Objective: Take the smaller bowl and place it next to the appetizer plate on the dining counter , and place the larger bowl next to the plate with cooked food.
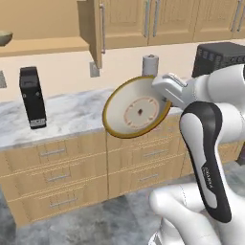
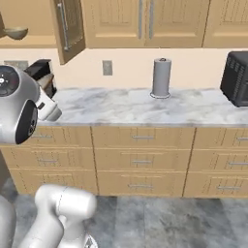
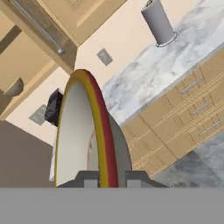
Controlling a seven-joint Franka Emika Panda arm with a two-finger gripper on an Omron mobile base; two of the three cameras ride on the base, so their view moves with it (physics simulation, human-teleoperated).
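Note:
My gripper (image 1: 164,99) is shut on the rim of the larger bowl (image 1: 136,107), a wide cream bowl with a brown-gold rim and faint reddish rings. The bowl hangs tipped on edge in the air in front of the drawers, its inside facing the left base camera. In the hand view the larger bowl (image 3: 83,131) stands edge-on between the fingertips of the gripper (image 3: 109,180). The smaller bowl (image 1: 5,37), olive-tan, sits on the open cabinet's shelf at the upper left; I see the same smaller bowl (image 2: 15,33) from the right. The dining counter and both plates are out of view.
A marble-topped counter (image 1: 72,112) with wooden drawers runs along the wall. On it stand a black machine (image 1: 32,98), a grey paper towel roll (image 2: 161,77) and a black toaster oven (image 2: 237,77). An open cabinet door (image 1: 95,28) juts out above the counter.

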